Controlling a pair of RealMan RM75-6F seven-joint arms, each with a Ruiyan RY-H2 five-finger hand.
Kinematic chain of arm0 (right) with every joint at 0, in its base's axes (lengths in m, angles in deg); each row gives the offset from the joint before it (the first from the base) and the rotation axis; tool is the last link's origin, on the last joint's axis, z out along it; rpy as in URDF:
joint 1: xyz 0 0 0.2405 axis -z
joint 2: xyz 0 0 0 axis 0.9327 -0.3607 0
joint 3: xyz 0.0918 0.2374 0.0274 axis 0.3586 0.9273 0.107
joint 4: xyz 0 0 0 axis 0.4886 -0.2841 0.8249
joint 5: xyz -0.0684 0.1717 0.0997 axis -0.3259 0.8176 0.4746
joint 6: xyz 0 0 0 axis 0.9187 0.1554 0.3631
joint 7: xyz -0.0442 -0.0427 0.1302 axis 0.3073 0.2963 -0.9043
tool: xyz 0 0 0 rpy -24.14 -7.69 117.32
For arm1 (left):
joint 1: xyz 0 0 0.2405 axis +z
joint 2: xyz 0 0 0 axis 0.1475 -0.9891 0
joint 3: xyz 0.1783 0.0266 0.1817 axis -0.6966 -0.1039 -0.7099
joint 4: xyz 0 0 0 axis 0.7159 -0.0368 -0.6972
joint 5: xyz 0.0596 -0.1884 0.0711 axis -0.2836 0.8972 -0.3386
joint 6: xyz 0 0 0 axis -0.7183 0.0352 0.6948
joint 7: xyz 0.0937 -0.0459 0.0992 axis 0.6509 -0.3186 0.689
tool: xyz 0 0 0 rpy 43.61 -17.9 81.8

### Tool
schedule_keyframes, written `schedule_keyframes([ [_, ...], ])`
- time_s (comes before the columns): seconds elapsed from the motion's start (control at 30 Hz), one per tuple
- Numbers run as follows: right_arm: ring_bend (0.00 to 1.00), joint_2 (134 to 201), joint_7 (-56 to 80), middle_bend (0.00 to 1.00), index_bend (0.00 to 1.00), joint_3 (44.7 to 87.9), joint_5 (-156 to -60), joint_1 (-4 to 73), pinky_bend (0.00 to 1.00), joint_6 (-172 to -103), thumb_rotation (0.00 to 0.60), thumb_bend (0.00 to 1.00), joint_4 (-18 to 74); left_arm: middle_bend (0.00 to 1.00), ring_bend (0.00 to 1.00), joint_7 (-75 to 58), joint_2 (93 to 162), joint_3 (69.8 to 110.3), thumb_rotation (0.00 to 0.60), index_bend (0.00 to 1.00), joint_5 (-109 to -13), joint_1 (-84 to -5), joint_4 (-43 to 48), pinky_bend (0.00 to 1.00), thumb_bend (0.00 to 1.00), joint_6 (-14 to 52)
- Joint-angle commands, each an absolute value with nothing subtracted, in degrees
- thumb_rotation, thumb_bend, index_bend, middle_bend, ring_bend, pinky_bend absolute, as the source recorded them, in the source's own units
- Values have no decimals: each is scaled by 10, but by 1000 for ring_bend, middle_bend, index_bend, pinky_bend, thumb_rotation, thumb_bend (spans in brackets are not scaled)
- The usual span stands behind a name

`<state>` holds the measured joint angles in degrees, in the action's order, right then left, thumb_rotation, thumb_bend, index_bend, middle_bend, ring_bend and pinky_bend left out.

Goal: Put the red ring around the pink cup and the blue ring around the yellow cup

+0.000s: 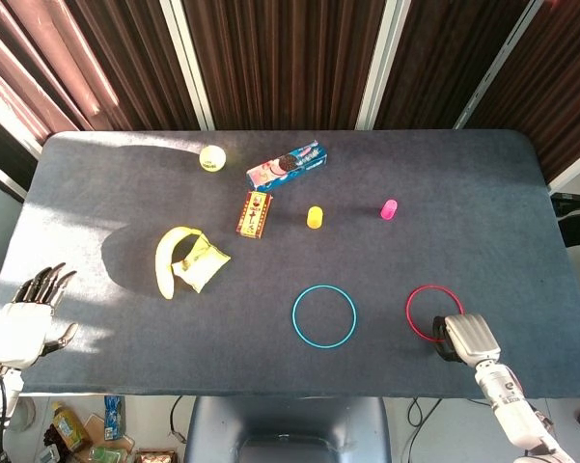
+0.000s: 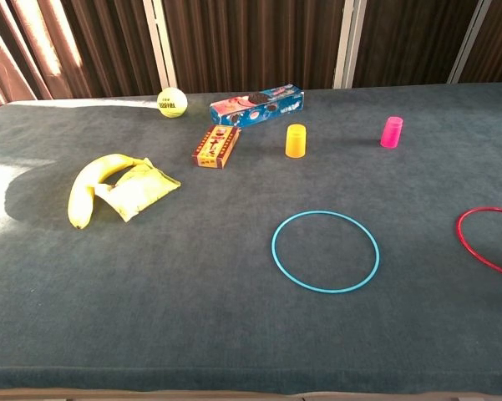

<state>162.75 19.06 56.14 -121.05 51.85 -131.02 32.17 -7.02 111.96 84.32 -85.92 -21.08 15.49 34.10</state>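
Far row: tennis ball point(image 1: 212, 157) left, biscuit pack point(image 1: 288, 165) right of it.
Middle row: small box point(image 1: 255, 213), then two cups point(image 1: 315, 216) to its right.
Left side: banana point(image 1: 165, 258) against snack bag point(image 1: 199, 263).
Near edge: two rings point(image 1: 323, 315) side by side; right hand point(image 1: 466, 339) at the right one.

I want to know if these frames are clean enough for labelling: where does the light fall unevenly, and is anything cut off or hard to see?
Head view: sunlight washes out the table's left side, with a dark shadow patch beside the banana; everything is sharp. Chest view: the same bright patch at far left, and the red ring is cut off by the right edge; neither hand shows there.
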Motion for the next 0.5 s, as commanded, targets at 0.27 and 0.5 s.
schedule_keyframes([
  [0.27, 991, 1622, 186, 885, 758, 567, -1213, 521, 946, -1326, 600, 588, 330, 0, 0, -71, 1119, 843, 600, 109, -859, -211, 155, 169, 292, 341],
  [0.5, 991, 1603, 175, 886, 790, 583, -1214, 521, 947, -1349, 600, 595, 356, 0, 0, -67, 1120, 842, 600, 108, -859, -210, 156, 169, 292, 340],
])
